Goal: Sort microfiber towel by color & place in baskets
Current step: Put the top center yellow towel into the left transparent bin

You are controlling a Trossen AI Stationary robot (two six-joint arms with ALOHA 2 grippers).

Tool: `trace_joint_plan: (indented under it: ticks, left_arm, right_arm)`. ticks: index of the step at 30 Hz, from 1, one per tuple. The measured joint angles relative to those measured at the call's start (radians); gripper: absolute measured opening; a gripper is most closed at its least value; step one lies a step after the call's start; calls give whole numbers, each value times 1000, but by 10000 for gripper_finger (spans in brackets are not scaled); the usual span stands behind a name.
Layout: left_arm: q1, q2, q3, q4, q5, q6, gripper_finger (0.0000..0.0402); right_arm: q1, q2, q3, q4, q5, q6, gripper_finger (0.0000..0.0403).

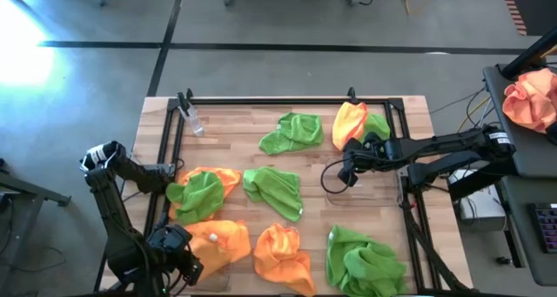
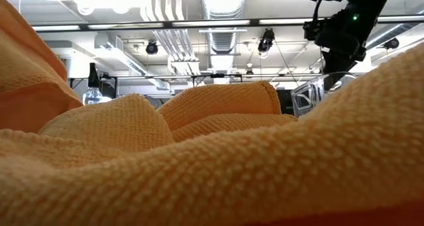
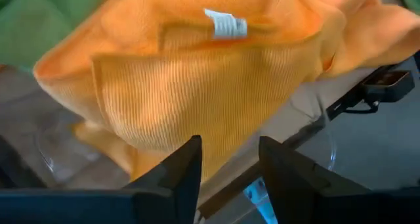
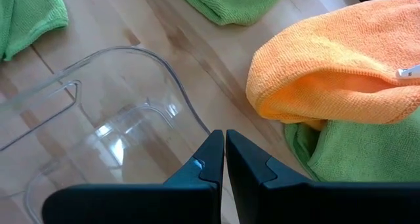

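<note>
I had the left gripper (image 3: 226,165) at the near left corner of the table (image 1: 235,127), its fingers parted a little and holding nothing, just over an orange towel (image 3: 197,86) with a white tag (image 3: 225,25) lying in a clear basket (image 3: 315,142). The right gripper (image 4: 224,159) hung with its fingers pressed together and empty above the other clear basket (image 4: 131,112), right of centre, beside an orange towel (image 4: 341,66) resting on a green towel (image 4: 367,152). More green and orange towels were scattered across the wood.
</note>
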Motion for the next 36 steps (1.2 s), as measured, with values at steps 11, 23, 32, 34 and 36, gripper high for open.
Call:
trace_joint_plan:
  ticks: [11, 23, 32, 34, 36]
  left_arm:
    - [109, -4, 50, -197, -153, 189, 149]
    - [340, -8, 103, -197, -319, 613, 149]
    - [443, -8, 105, -185, -433, 795, 149]
    - [467, -8, 105, -187, -480, 845, 149]
    - [499, -8, 105, -191, -521, 887, 149]
  right_arm:
    - [0, 0, 0, 82, -1, -5, 13]
    - [0, 0, 2, 101, -53, -9, 13]
    - [0, 0, 110, 107, -52, -68, 13]
    - [0, 0, 146, 108, -48, -93, 13]
    - [0, 0, 182, 108, -45, -111, 13]
